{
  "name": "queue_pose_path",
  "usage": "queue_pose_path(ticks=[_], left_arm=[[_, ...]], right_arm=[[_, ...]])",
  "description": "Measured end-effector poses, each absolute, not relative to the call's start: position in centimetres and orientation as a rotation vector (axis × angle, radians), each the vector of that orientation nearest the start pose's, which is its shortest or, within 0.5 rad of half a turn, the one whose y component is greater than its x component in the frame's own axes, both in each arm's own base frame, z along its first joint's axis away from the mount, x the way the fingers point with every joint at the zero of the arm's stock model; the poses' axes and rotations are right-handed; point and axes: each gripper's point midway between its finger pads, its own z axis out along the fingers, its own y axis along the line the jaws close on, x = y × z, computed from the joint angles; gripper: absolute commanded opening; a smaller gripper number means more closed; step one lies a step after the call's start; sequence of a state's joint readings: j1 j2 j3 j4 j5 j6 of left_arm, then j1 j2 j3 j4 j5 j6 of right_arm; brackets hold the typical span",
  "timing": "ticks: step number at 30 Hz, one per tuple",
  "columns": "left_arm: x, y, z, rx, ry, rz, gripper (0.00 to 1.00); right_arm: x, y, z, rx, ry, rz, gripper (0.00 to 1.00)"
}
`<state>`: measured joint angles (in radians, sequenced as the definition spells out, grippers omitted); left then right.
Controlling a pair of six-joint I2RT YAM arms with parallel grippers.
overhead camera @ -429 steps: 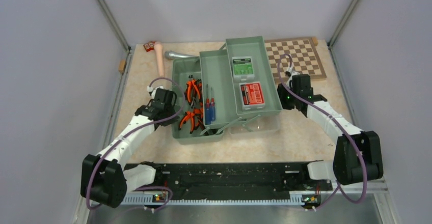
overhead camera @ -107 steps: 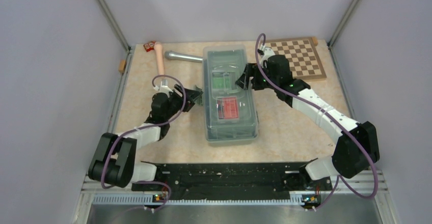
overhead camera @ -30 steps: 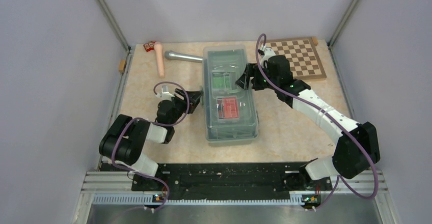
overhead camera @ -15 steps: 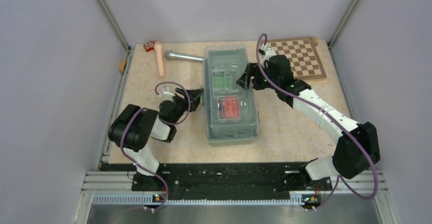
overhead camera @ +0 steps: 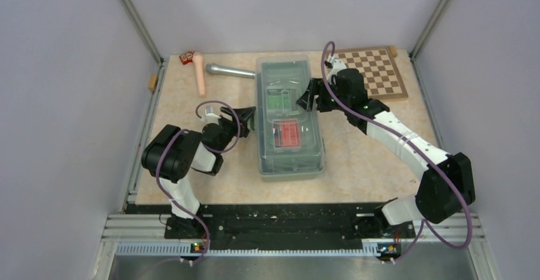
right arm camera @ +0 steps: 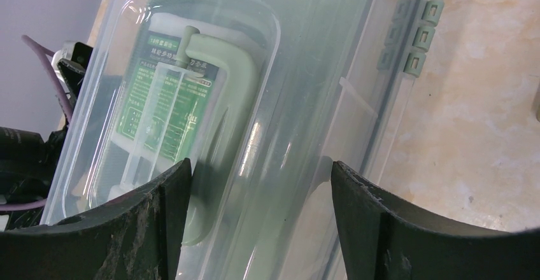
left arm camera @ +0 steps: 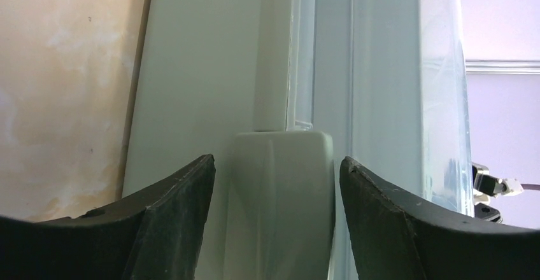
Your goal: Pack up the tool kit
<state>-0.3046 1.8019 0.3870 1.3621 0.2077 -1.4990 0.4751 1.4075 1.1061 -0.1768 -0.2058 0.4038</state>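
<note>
The sage-green tool kit [overhead camera: 262, 141] lies closed in the middle of the table. Through its translucent lid [overhead camera: 299, 156] I see a green box [overhead camera: 276, 102] and a red box [overhead camera: 286, 133]. My left gripper [overhead camera: 249, 117] is at the box's left side. In the left wrist view the gripper [left arm camera: 275, 165] stands open astride a green latch [left arm camera: 282, 191], with a narrow gap on each side. My right gripper [overhead camera: 305, 99] hangs over the lid's right edge. The right wrist view shows it [right arm camera: 259, 165] open above the lid [right arm camera: 299, 89], the green box [right arm camera: 165, 108] showing beneath. Pliers and screwdrivers are hidden.
A wooden chessboard [overhead camera: 376, 73] lies at the back right, close behind my right wrist. A silver microphone [overhead camera: 229, 71] and a pale pink rod [overhead camera: 200, 76] lie at the back left, with small red pieces [overhead camera: 186, 57] in the corner. Green hinges [right arm camera: 417, 38] line the box's right side.
My left arm has folded in nearer to the box, its gripper has shifted slightly toward the back along the left side, and its jaws have widened. The right arm has risen and moved to the left, and the box has been closed.
</note>
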Motion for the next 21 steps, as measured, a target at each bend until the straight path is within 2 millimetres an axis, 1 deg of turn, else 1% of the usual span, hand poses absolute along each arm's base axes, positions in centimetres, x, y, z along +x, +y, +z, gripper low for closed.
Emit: queue_pose_path(ticks=[3, 6, 10, 14, 16, 19, 21], left_arm=[[37.72, -19.80, 12.23, -0.905, 1.626, -1.499, 0.73], [38.08, -19.85, 12.32, -0.918, 1.612, -1.507, 0.68], [38.29, -19.97, 12.69, -0.926, 1.590, -1.524, 0.58], [38.31, -19.93, 12.65, -0.939, 1.591, -1.517, 0.46], [38.28, -19.87, 12.67, -0.942, 1.599, -1.501, 0.45], [38.23, -19.72, 12.75, -0.939, 1.618, -1.458, 0.45], [38.09, -19.64, 12.84, -0.927, 1.636, -1.427, 0.47]], right_arm=[[35.54, 24.13, 21.30, -0.210, 2.114, 0.747, 0.69], [35.54, 24.13, 21.31, -0.210, 2.114, 0.748, 0.68], [35.56, 24.12, 21.32, -0.210, 2.113, 0.748, 0.68], [35.57, 24.11, 21.32, -0.210, 2.113, 0.747, 0.68], [35.57, 24.11, 21.31, -0.211, 2.113, 0.747, 0.68], [35.57, 24.11, 21.32, -0.211, 2.113, 0.747, 0.68], [35.55, 24.12, 21.32, -0.213, 2.112, 0.748, 0.68]])
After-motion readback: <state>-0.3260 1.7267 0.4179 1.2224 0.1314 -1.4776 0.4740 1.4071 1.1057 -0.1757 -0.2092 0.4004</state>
